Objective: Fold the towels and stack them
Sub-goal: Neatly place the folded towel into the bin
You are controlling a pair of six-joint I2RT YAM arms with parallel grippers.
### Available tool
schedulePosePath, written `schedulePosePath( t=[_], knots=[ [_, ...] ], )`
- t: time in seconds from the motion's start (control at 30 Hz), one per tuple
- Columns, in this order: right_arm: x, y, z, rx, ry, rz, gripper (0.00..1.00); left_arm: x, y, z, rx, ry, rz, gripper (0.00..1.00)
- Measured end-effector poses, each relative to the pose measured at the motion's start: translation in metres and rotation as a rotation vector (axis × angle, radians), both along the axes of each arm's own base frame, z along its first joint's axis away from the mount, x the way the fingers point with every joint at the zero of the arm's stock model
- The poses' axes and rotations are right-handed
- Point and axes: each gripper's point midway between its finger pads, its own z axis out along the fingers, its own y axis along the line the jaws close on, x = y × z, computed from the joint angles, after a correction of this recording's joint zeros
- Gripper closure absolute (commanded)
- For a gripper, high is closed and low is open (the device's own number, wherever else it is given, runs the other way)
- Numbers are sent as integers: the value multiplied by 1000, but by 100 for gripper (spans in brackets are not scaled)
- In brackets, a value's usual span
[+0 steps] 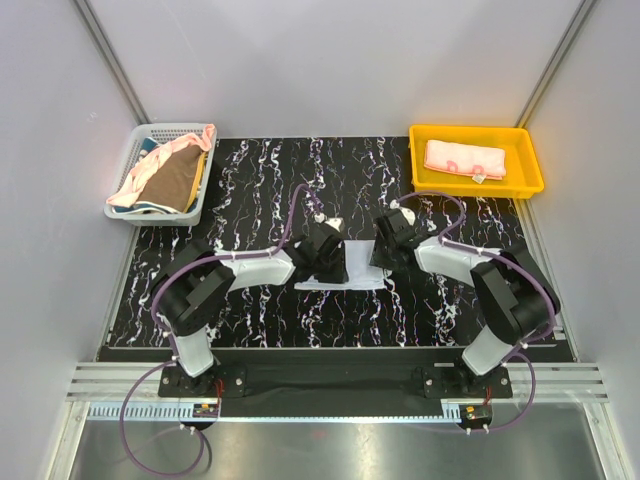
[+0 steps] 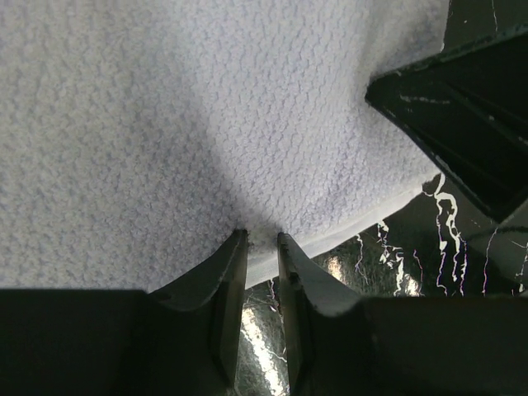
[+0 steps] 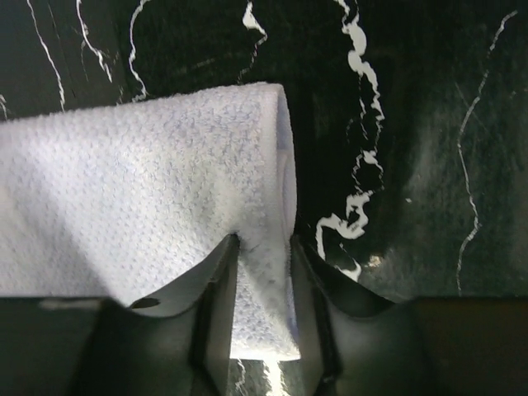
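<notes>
White basket [image 1: 160, 130] back left, yellow tray [image 1: 522, 160] back right.

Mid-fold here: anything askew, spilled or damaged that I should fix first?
Nothing is spilled or damaged. One untidy spot: in the basket, a pink towel lies crumpled across the heap and reaches over the rim. The folded pink towel lies flat in the yellow tray. The left gripper and right gripper are each at the white towel.
</notes>
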Motion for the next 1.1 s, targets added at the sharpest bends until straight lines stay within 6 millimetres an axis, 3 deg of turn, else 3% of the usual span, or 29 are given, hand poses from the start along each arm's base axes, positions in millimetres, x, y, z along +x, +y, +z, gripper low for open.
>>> schedulePosePath(
  t=[0.13,0.2,0.33,0.43,0.57,0.7,0.8,0.93,1.1],
  knots=[
    [8,5,-2,-9,2,-4,90,-1,-1,1,-7,1,2,73],
    [12,8,-2,-24,-1,1,97,-2,-1,2,-6,2,1,73],
    [12,6,0,-66,10,6,100,-7,3,16,9,13,-3,73],
    [11,-5,4,-141,22,14,100,-4,3,49,-10,-13,-6,72],
    [27,-21,28,-288,-9,32,100,10,12,130,-106,-134,7,70],
    [76,-24,64,-430,-111,50,100,20,47,211,-192,-295,48,69],
    [116,-29,81,-519,-159,60,100,14,73,236,-194,-358,62,68],
    [171,-54,89,-610,-175,37,100,1,96,239,-157,-386,49,67],
    [243,-98,100,-690,-191,-25,100,-10,118,210,-68,-351,30,67]
  ],
)
